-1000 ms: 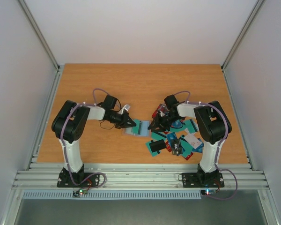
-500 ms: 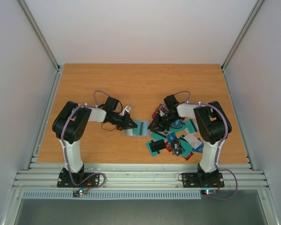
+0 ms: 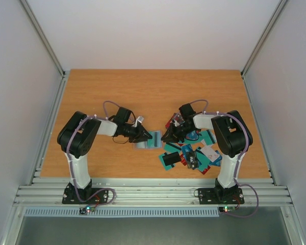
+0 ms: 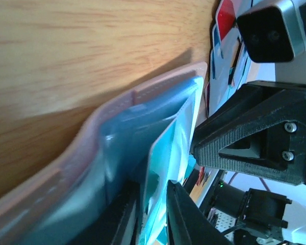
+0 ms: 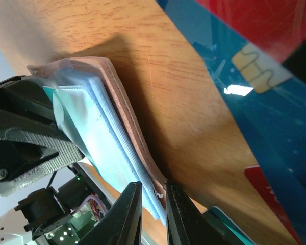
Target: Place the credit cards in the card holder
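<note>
The card holder (image 3: 142, 145) lies at the table's middle, tan outside with a greyish-blue lining (image 4: 117, 132). My left gripper (image 3: 144, 136) is opening around a teal credit card (image 4: 160, 168) whose far end sits inside the holder's open mouth. My right gripper (image 3: 168, 137) is part open around the holder's edge (image 5: 125, 107), straddling the tan and blue layers, and faces the left gripper. The other credit cards (image 3: 194, 153), teal, red, blue and white, lie in a loose pile under and right of the right arm.
A red card (image 5: 255, 20) and a dark teal chip card (image 5: 275, 112) lie on the wood right beside the holder. The right gripper's body (image 4: 255, 148) fills the left wrist view's right side. Bare wooden table (image 3: 153, 92) extends behind both arms.
My left gripper has moved right with the teal card, closing the gap to the right gripper. The right arm has hardly moved.
</note>
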You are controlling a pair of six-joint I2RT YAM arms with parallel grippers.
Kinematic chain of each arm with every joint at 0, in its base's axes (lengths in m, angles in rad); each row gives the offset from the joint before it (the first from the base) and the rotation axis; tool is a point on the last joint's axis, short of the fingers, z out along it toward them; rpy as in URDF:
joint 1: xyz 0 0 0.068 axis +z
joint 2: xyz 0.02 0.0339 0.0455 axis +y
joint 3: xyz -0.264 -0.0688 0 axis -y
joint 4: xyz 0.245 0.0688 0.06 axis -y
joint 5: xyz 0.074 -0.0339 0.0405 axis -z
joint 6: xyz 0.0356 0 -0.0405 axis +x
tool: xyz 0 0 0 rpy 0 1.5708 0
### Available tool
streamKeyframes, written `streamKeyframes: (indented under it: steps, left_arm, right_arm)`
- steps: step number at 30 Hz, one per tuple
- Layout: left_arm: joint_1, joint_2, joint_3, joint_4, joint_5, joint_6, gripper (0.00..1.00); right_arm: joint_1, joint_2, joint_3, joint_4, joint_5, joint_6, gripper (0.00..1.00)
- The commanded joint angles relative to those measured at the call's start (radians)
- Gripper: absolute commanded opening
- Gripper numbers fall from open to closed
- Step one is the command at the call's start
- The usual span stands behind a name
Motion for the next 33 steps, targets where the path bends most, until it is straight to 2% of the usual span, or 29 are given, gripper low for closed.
streamKeyframes:
  steps: [1, 4, 15, 24, 33]
  left_arm:
    - [-0.04, -0.008, -0.009, -0.039, -0.094, -0.03, 0.21]
    - [-0.05, -0.027, 0.008, -0.124, -0.14, -0.018, 0.27]
    - [-0.077, -0.068, 0.126, -0.456, -0.271, 0.053, 0.36]
    - [-0.094, 0.009, 0.26, -0.616, -0.282, 0.048, 0.47]
    - [-0.104, 0.108, 0.496, -0.95, -0.386, 0.062, 0.61]
  right_arm:
    - [0.003, 0.036, -0.046, 0.019, 0.022, 0.089, 0.15]
    - [0.003, 0.038, -0.059, 0.038, 0.016, 0.098, 0.15]
    - [0.003, 0.055, -0.071, 0.085, 0.006, 0.129, 0.13]
    - [0.003, 0.054, -0.073, 0.102, 0.002, 0.143, 0.13]
    - [0.005, 0.05, -0.057, 0.09, -0.003, 0.155, 0.13]
